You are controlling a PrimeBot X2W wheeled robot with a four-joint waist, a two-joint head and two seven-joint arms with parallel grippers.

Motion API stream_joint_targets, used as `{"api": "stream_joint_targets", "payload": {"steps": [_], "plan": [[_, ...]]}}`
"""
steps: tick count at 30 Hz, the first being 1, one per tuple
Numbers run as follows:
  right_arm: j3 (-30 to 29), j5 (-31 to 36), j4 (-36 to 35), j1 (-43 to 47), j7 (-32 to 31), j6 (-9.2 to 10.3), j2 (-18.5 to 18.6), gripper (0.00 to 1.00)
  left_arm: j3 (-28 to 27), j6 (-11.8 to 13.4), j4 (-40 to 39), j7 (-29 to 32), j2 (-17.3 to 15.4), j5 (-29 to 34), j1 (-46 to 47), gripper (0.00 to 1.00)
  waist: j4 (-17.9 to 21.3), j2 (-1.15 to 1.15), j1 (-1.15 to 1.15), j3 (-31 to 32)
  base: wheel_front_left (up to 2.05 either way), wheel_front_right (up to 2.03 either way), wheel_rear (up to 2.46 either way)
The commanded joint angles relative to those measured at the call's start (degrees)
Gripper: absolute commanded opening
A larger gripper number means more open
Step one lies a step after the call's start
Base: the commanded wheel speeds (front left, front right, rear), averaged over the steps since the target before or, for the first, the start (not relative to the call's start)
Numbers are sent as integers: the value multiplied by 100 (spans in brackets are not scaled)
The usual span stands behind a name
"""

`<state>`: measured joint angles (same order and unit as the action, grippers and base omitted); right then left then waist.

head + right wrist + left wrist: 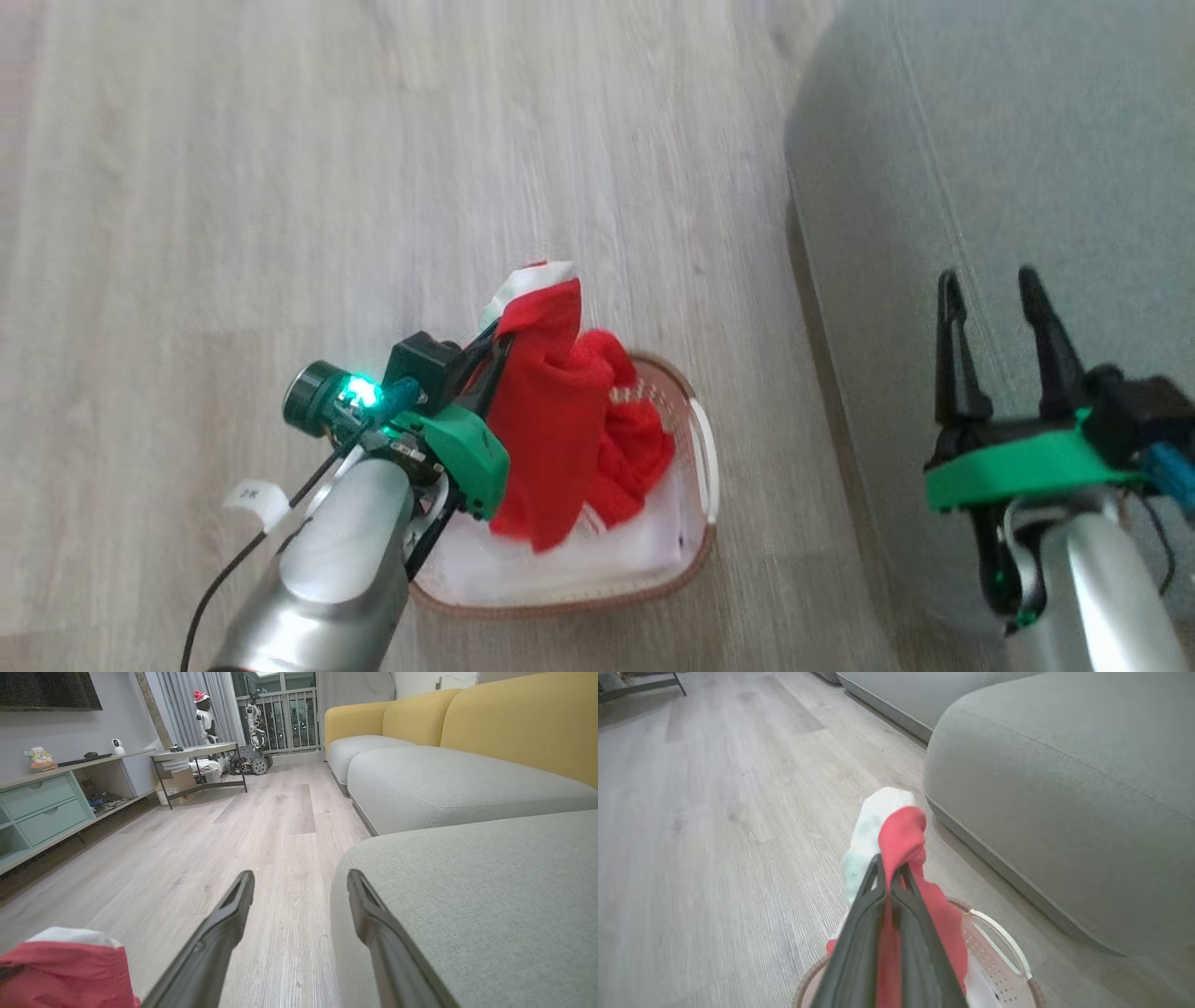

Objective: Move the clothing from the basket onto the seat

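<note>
**Red clothing (551, 411) pinched over the basket (702, 439)**

Closed tight on a fold of the garment, the left gripper (493, 343) holds it up, the white cuff (532, 280) poking past the fingertips. The fabric hangs down into the cream basket, where more red cloth bunches on a white liner (560, 560). The basket stands on the wooden floor (280, 187) just beside the grey-green seat (1027, 140). The right gripper (990, 280) hovers over the seat's edge, jaws spread wide and empty.

You see pale wood floor (280, 812) ahead of the right tool (300, 875), yellow sofa backrest (514, 718) right, mint cabinet (42, 807) left.
</note>
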<state>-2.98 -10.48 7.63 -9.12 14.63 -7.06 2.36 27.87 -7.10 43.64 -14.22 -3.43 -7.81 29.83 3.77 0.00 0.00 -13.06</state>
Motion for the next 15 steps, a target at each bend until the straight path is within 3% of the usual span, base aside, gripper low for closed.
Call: {"api": "stream_joint_targets", "payload": {"steps": [1,15], "plan": [[145,63,-150,-1,37,-43,52,100,-165,-4,-213,-77,-95,-47,93,0,-256,0,0,475,0,0,0],[279,141,90,488,37,-43,52,100,-27,-33,-599,241,-48,-578,689,0,-417,0,0,1342,0,0,0]]}}
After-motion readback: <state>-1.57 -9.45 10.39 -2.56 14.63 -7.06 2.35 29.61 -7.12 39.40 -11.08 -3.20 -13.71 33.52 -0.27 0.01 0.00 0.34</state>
